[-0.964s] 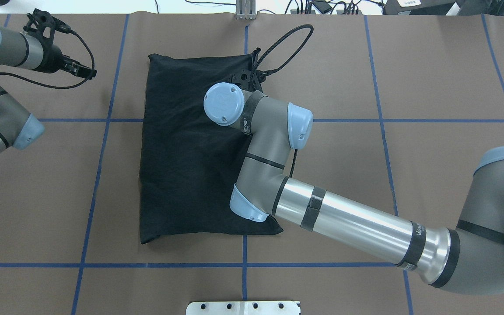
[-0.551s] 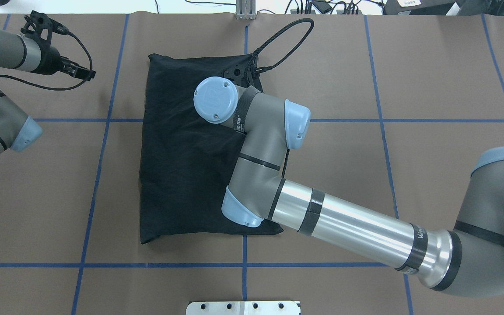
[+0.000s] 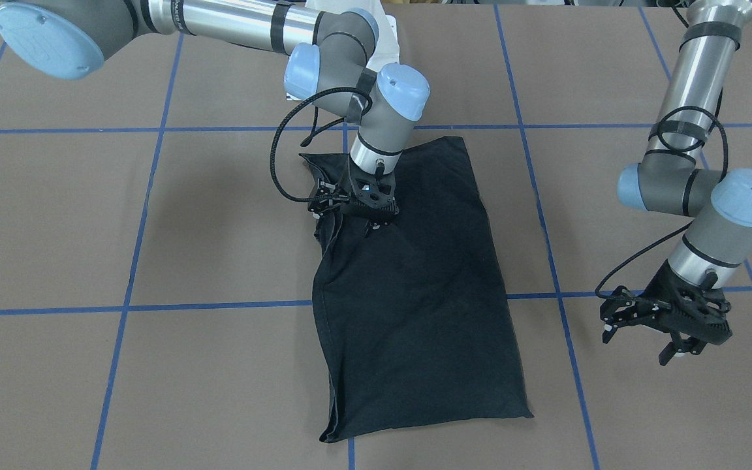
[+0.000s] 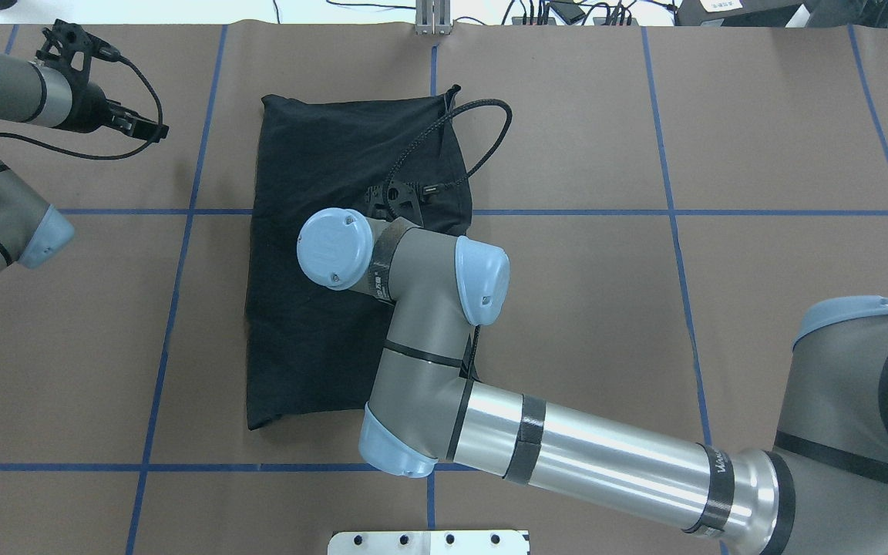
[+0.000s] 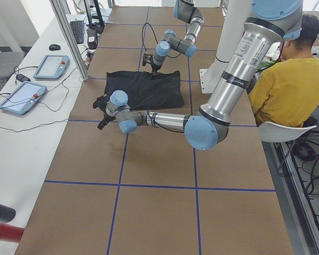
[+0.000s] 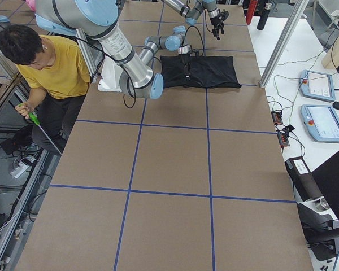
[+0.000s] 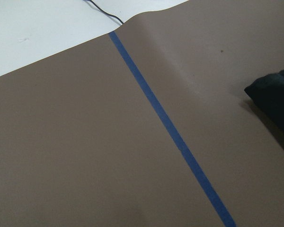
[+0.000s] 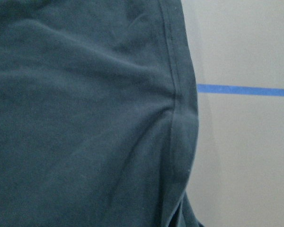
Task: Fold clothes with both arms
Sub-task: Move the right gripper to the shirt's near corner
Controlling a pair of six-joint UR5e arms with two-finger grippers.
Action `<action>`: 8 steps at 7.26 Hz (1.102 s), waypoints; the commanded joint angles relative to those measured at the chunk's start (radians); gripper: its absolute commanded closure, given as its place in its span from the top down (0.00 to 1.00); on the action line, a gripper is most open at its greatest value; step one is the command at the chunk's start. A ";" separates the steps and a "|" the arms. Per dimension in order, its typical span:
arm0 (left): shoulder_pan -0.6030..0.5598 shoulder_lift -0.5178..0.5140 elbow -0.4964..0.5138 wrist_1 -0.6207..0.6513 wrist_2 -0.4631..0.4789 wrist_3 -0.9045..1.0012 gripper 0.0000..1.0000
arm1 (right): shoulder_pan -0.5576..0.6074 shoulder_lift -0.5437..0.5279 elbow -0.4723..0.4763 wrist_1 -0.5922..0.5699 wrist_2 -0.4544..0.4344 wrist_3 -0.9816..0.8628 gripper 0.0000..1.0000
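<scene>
The black T-shirt point(image 3: 415, 294) lies folded into a tall rectangle on the brown table, its graphic hidden. It also shows in the overhead view point(image 4: 313, 154) and fills the right wrist view point(image 8: 85, 118), where a hem runs down its right side. My right gripper point(image 3: 371, 230) hangs just above the shirt's edge on my right side, its fingertips wide open, with no cloth seen between them. In the overhead view my own wrist hides most of it. My left gripper point(image 3: 683, 352) is open and empty over bare table, well clear of the shirt point(image 4: 157, 131).
Blue tape lines point(image 4: 428, 212) grid the table. A metal plate point(image 4: 428, 542) sits at the near edge. A seated person in yellow point(image 5: 287, 79) is beside the robot base. Control tablets point(image 6: 322, 121) lie on the white bench past the far edge.
My right arm has pulled back toward the robot, and its gripper has moved along the shirt's right side toward its near end. The shirt and the left arm have hardly moved.
</scene>
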 commanded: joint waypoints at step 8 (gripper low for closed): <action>0.003 0.001 0.000 -0.004 0.000 -0.020 1.00 | -0.032 -0.290 0.344 -0.140 -0.078 -0.069 1.00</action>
